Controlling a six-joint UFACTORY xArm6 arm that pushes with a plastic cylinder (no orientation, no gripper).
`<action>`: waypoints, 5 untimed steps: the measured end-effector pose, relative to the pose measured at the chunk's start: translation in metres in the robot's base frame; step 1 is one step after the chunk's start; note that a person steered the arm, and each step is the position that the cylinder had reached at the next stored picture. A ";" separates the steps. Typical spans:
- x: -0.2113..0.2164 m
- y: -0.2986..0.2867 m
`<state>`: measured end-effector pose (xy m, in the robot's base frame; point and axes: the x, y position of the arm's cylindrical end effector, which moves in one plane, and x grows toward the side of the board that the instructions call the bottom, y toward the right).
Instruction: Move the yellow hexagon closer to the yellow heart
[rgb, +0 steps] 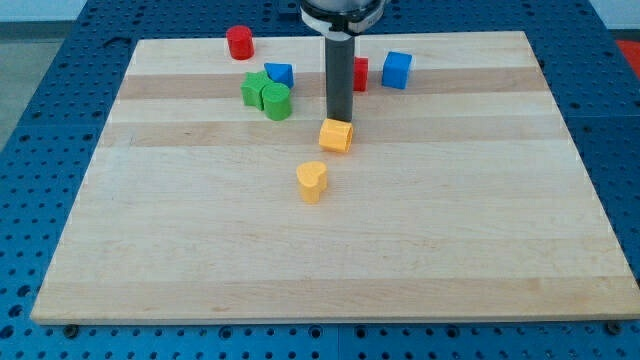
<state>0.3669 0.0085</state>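
The yellow hexagon (336, 135) sits near the board's middle, slightly toward the view's top. The yellow heart (312, 181) lies just below and a little left of it, with a small gap between them. My tip (340, 119) is at the lower end of the dark rod, right at the hexagon's top edge, touching or nearly touching it.
A green star (255, 88) and a green cylinder (276, 101) sit left of the rod, with a small blue block (280, 73) above them. A red cylinder (239, 42) is at the top left. A red block (359, 73) shows behind the rod, a blue cube (397, 69) to its right.
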 end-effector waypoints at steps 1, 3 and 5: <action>0.000 0.001; 0.011 0.041; 0.039 0.039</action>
<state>0.4063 0.0476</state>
